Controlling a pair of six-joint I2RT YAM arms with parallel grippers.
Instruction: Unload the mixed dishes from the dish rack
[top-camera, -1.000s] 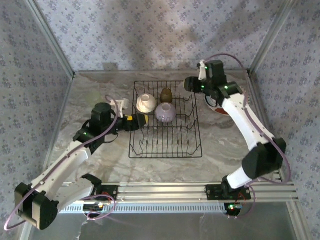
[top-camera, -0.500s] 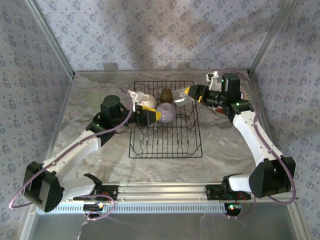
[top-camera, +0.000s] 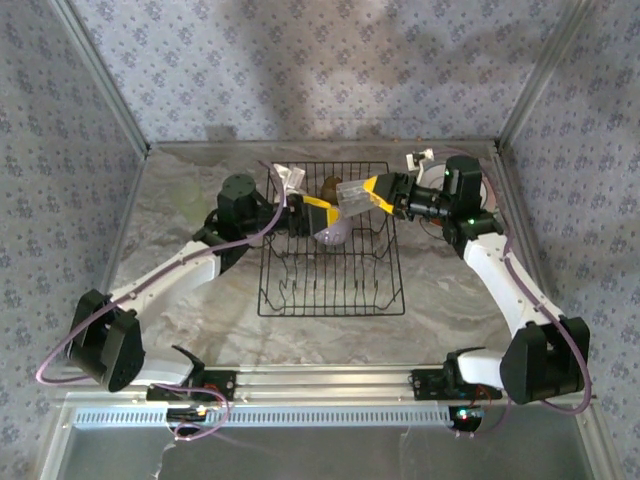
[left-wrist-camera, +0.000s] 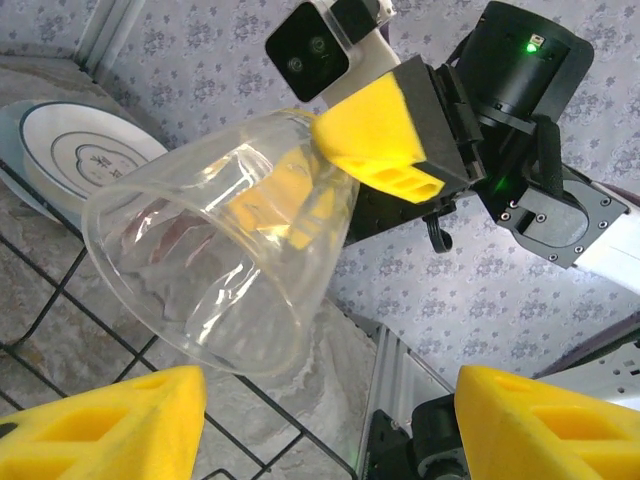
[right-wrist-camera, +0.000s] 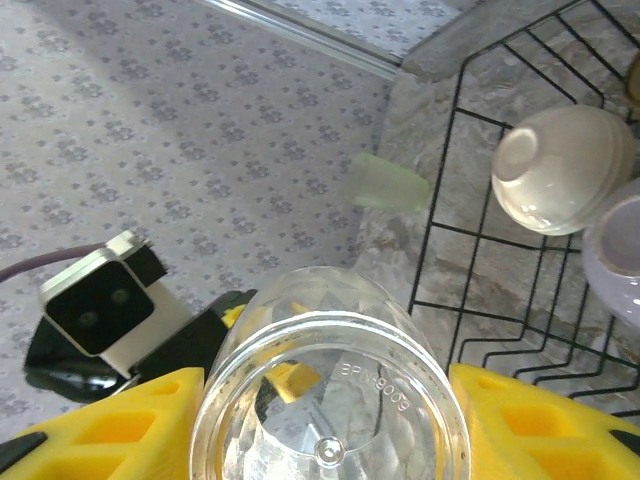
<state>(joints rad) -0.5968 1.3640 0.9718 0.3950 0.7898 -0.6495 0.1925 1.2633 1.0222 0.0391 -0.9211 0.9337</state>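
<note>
Gripping a clear, flared, faceted tumbler (right-wrist-camera: 328, 400): right fingers (right-wrist-camera: 105, 425); left fingers (left-wrist-camera: 105, 425) spread, empty.

Soft, even light — mild blur.

Clear glass (right-wrist-camera: 330, 400), cream bowl (right-wrist-camera: 565, 165), black rack (top-camera: 332, 313)

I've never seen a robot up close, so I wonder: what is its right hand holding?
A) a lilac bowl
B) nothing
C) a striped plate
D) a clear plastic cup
D: the clear plastic cup sits clamped between the right hand's yellow fingers, while the lilac bowl lies in the rack.
</note>
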